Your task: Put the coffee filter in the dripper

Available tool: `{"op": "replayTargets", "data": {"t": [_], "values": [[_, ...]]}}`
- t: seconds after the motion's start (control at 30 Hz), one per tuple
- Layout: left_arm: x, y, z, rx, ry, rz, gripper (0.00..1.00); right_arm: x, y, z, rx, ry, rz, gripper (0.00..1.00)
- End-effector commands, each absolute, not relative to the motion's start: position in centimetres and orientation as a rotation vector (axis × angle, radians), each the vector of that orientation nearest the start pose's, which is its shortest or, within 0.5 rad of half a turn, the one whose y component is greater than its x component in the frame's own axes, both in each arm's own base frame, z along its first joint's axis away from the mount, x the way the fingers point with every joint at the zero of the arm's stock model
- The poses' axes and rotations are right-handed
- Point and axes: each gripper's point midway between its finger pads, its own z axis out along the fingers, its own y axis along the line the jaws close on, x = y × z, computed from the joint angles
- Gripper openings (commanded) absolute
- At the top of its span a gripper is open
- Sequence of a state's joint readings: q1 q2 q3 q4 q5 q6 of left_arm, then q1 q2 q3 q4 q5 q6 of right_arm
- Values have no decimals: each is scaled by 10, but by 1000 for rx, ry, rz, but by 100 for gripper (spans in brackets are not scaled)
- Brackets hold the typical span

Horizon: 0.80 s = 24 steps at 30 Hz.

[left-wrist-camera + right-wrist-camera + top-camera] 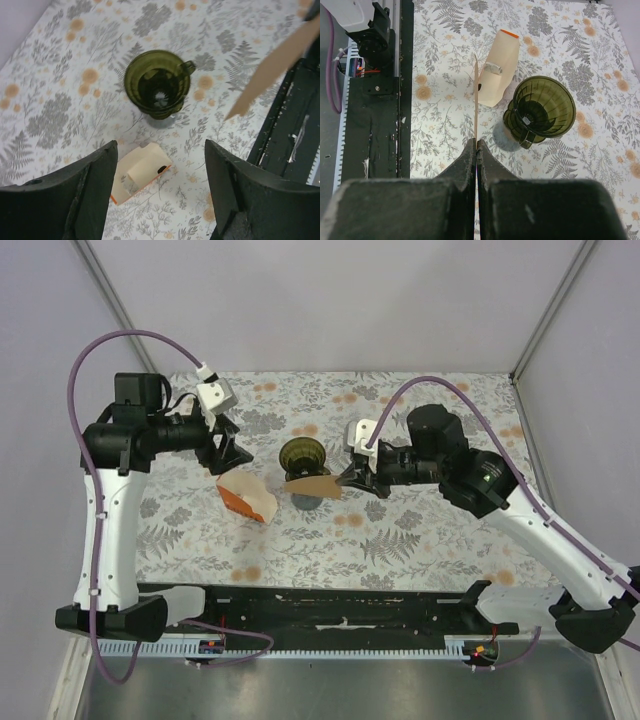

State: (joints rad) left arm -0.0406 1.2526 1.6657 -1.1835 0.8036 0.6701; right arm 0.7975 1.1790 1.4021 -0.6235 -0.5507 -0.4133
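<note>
We are in the carrying step: the filter is lifted but not yet in the dripper. Our right hand (pixel 476 145) is pinched fully closed on one edge of the coffee filter (pixel 476 100), which sticks straight out ahead of the fingertips. It is clear of the surface (pixel 430 540) and is seen edge-on from the wrist. The dripper (pixel 302 455) stands upright and empty, mouth up. It is ahead of the right hand and off to one side, beside the filter.

Our left hand (pixel 161 150) is spread wide and holds nothing. It hovers above the orange and white carton (pixel 140 172), with the dripper straight ahead of it.

We judge that the next move is to bring the left hand to the filter's free end and grip it. We then tip the narrow end down and lower it in before letting go. The paper looks folded flat, so it may sit crooked or tip the light cup.
</note>
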Motion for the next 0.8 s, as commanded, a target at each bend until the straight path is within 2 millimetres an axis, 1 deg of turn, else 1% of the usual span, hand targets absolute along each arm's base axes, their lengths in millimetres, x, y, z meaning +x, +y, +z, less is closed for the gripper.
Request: {"op": "replayTargets", "data": {"t": [0.0,0.1,0.17,0.27,0.37,0.5,0.57,0.67,0.77], "values": [[195,-150,360,1276,1694,-825,77,187,304,361,-1410,1364,810,0],[183,-161,353,1320,1677,-893,80,189,308,363,-1415,1362,828,0],[182,-166,344,1329,1693,-913,81,189,312,363,-1419,1362,844,0],[188,-174,335,1319,1732,-912,80,189,316,365,-1425,1360,866,0],[198,-173,329,1305,1775,-867,68,190,318,366,-1426,1360,876,0],[193,-178,318,1333,1793,-899,57,191,319,365,-1422,1372,877,0],[192,-182,311,1336,1810,-914,54,192,320,364,-1421,1379,880,0],[196,-187,308,1321,1823,-925,45,193,321,364,-1422,1381,885,0],[199,-188,309,1311,1825,-919,33,193,322,364,-1425,1380,887,0]]}}
